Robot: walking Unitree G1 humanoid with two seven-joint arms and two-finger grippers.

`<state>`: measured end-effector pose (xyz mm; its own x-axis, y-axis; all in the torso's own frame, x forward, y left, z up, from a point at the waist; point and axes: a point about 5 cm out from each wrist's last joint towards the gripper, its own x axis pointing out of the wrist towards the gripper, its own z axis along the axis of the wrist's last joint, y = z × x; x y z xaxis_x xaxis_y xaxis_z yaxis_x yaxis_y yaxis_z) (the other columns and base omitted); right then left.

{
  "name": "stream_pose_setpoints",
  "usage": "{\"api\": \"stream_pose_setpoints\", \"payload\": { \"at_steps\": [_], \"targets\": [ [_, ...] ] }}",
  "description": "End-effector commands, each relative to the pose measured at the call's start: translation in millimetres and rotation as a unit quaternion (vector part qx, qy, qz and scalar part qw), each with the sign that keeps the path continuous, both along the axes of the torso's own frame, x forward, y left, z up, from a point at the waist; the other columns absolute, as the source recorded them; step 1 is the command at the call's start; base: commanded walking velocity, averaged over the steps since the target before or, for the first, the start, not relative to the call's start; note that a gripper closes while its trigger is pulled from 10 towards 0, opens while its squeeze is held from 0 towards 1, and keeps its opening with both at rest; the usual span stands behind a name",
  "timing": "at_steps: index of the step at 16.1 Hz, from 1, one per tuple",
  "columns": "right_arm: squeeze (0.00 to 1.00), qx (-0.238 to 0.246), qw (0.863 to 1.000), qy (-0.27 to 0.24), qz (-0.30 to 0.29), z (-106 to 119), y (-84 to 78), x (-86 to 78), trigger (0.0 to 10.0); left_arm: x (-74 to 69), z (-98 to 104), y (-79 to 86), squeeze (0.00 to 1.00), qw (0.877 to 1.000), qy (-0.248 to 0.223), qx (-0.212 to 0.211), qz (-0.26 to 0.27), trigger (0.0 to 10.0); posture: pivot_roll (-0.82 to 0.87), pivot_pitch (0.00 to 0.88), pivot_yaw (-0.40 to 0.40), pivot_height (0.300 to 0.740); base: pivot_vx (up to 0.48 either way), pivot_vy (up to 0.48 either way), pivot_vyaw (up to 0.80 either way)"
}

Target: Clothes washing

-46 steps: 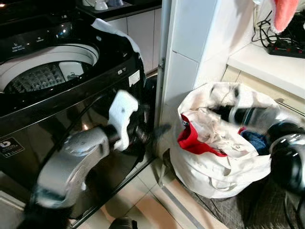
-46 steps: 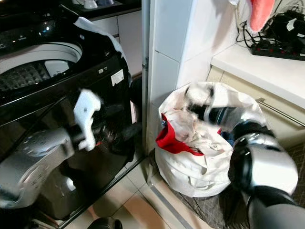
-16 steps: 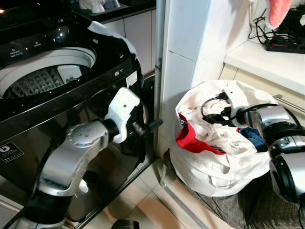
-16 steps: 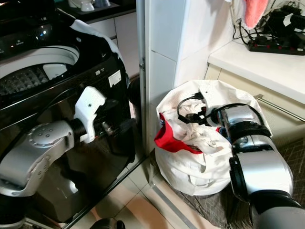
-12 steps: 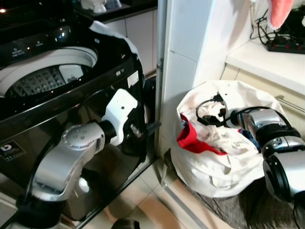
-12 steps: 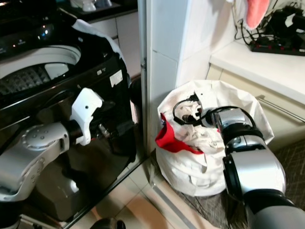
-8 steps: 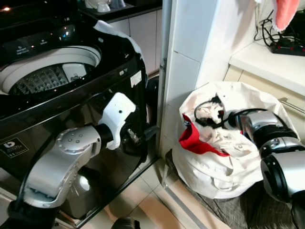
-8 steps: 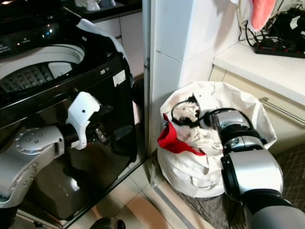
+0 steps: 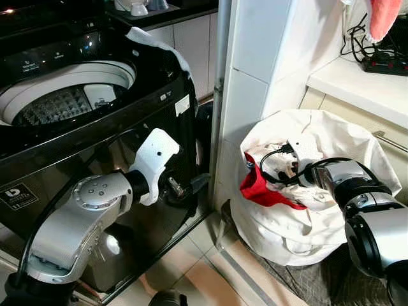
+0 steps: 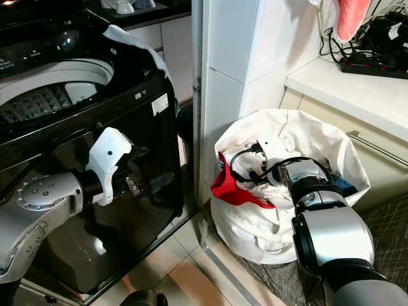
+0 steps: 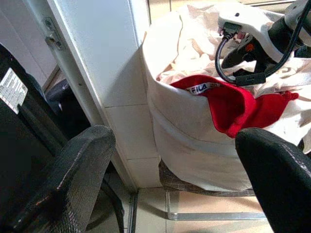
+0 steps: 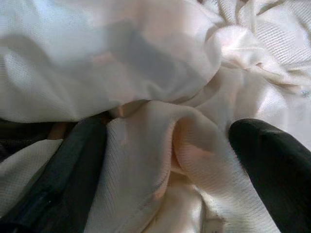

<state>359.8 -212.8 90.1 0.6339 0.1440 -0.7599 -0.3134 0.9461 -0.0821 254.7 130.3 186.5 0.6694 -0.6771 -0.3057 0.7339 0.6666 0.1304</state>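
Observation:
A black top-loading washing machine [image 9: 95, 127] stands on the left, lid up, its drum [image 9: 64, 95] uncovered. Right of a tiled pillar sits a white laundry bag [image 9: 299, 217] of clothes, with a red garment [image 9: 261, 191] at its near-left rim and white cloth [image 12: 160, 87] over the rest. My right gripper [image 9: 284, 171] is pushed down into that cloth. In the right wrist view its fingers [image 12: 73, 170] stand open with a white fold between them. My left gripper [image 9: 191, 183] is open and holds nothing. It hovers in front of the machine's front panel, pointing at the bag [image 11: 194, 131].
The white tiled pillar [image 9: 255, 76] separates machine and bag. A counter [image 9: 357, 83] with a power strip [image 9: 382, 60] and a hanging pink cloth [image 9: 382, 16] lies behind the bag. A white cloth [image 9: 153, 44] drapes over the machine's back corner. Tiled floor [image 9: 191, 274] is in front.
My right gripper has sunk lower into the white cloth in the bag. The left arm has dropped slightly in front of the machine.

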Motion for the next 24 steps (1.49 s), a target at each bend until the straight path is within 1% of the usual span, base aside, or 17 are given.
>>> {"api": "stream_pose_setpoints", "payload": {
  "at_steps": [1, 2, 4, 8, 11, 15, 22, 23, 24],
  "targets": [
    [0.00, 0.012, 1.000, 0.008, -0.005, -0.7, 1.7, -0.7, 3.7, -0.8, 7.8, -1.0, 0.00, 1.000, -0.014, 0.004, -0.004, 10.0, 0.23, 0.000, 0.000, 0.740, 0.000, 0.000, 0.00],
    [0.00, 0.022, 1.000, 0.008, -0.013, -1.4, 1.9, -1.1, 0.0, -1.0, 7.8, -1.2, 0.00, 1.000, -0.014, 0.004, -0.004, 10.0, 0.23, 0.000, -0.001, 0.740, 0.000, 0.000, 0.00],
    [0.00, 0.053, 0.998, 0.006, -0.031, -1.9, 3.1, -1.3, 0.0, -0.7, 8.0, -1.5, 0.00, 1.000, -0.014, 0.003, -0.003, 10.0, 0.22, 0.000, 0.001, 0.740, 0.000, 0.000, 0.00],
    [0.00, 0.053, 0.998, 0.011, -0.034, -2.2, 0.1, -2.5, 0.0, -0.2, 7.1, -1.8, 0.00, 1.000, -0.014, 0.007, -0.004, 10.0, 0.22, 0.000, 0.004, 0.740, 0.000, 0.000, 0.00],
    [0.00, 0.049, 0.998, 0.024, -0.038, -2.9, -2.5, -4.4, 0.0, -0.6, 6.9, -2.6, 0.00, 1.000, -0.014, 0.007, -0.006, 10.0, 0.21, 0.000, 0.002, 0.740, 0.000, 0.000, 0.00],
    [0.00, 0.053, 0.997, 0.024, -0.050, -1.6, -4.5, -4.2, 0.0, 0.0, 6.5, -4.2, 0.00, 1.000, -0.016, 0.007, -0.009, 10.0, 0.21, 0.000, 0.002, 0.740, 0.000, 0.000, 0.00],
    [0.00, 0.096, 0.991, -0.006, -0.090, 11.2, -8.9, 2.6, 0.0, 4.0, 5.2, -8.7, 0.00, 1.000, -0.018, 0.002, -0.012, 10.0, 0.18, 0.000, 0.009, 0.740, 0.000, 0.000, 0.00],
    [0.00, 0.107, 0.989, -0.015, -0.097, 15.1, -9.4, 4.8, 0.0, 5.2, 5.4, -9.2, 0.00, 1.000, -0.020, 0.001, -0.011, 10.0, 0.17, 0.000, 0.010, 0.740, 0.000, 0.000, 0.00],
    [0.00, 0.136, 0.984, -0.035, -0.111, 26.0, -9.8, 10.4, 0.0, 8.8, 6.5, -9.3, 0.00, 1.000, -0.029, -0.003, -0.003, 10.0, 0.16, 0.000, 0.011, 0.740, 0.000, 0.000, 0.00]
  ]
}}
